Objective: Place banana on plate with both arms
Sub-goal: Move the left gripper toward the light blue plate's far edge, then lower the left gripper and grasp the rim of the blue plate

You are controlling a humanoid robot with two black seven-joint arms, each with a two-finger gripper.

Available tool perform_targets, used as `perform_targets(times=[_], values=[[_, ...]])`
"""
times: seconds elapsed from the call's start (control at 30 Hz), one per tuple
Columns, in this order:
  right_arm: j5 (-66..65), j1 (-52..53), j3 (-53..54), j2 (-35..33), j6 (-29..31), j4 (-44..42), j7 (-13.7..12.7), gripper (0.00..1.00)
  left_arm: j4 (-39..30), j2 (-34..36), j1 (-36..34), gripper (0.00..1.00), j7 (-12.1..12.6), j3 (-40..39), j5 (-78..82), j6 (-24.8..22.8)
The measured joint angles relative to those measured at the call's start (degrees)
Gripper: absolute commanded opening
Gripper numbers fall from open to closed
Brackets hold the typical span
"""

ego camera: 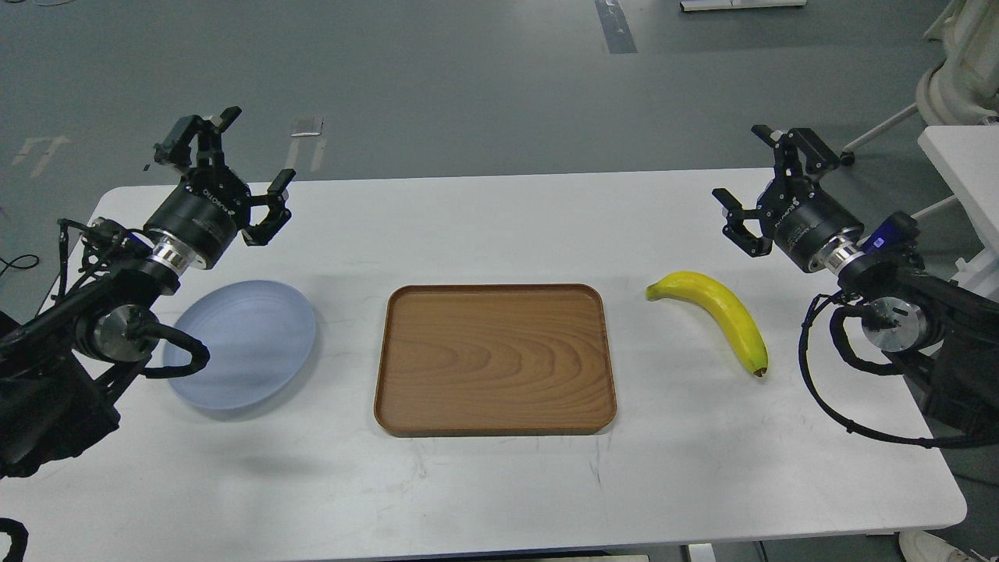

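Item 1. Surface (499, 484): white, rectangular, carrying three things in a row from left to right.

Item 2. Plate (257, 328): pale blue-grey, round, shallow, at the left of the surface. Nothing lies in it. Its left edge is partly hidden behind the left arm.

Item 3. Tray (495, 359): brown wood, rectangular with rounded corners, in the middle, between plate and banana. Bare.

Item 4. Banana (714, 316): bright yellow, curved, flat on the surface at the right, just beside the tray's right edge and well apart from the plate. Greenish stem end points left and far; dark tip points near and right.

Item 5. Left hand (246, 176): raised at the far left, above and beyond the plate, fingers spread, holding nothing.

Item 6. Right hand (761, 187): raised at the far right, beyond the banana and apart from it, fingers spread, holding nothing.

Status: judged not yet begun. The banana is untouched and on the wrong side of the tray. Left to do: a grasp by the right hand, carriage leftward across the tray, probably a handover to the left hand, then setting down in the plate.
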Motion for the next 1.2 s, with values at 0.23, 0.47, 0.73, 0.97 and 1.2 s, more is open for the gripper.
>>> perform_targets(times=[0.23,0.47,0.73,0.97,1.2], values=[[-0.2,-0.1,-0.2,0.2,0.0,0.0,0.0,1.00,0.0,0.1,0.3,1.00,0.1,0.3,0.6,0.0],[-0.7,0.3,-0.3,-0.7,0.0,0.3,0.0,1.00,0.3,2.2,-0.4,1.00,0.3,0.4,0.7,0.0],[-0.9,1.3,-0.4,-1.1,0.0,0.4,0.0,1.00,-3.9,11.3,-4.2,1.00,-1.3,0.6,16.0,0.0],[-1.1,1.3,-0.6,-0.7,0.0,0.0,0.0,1.00,-17.5,22.2,-6.2,1.00,-2.3,0.6,50.4,0.0],[-1.8,1.6,-0.7,-0.5,0.0,0.0,0.0,1.00,-20.4,26.5,-4.2,1.00,-2.3,4.9,83.8,0.1]])
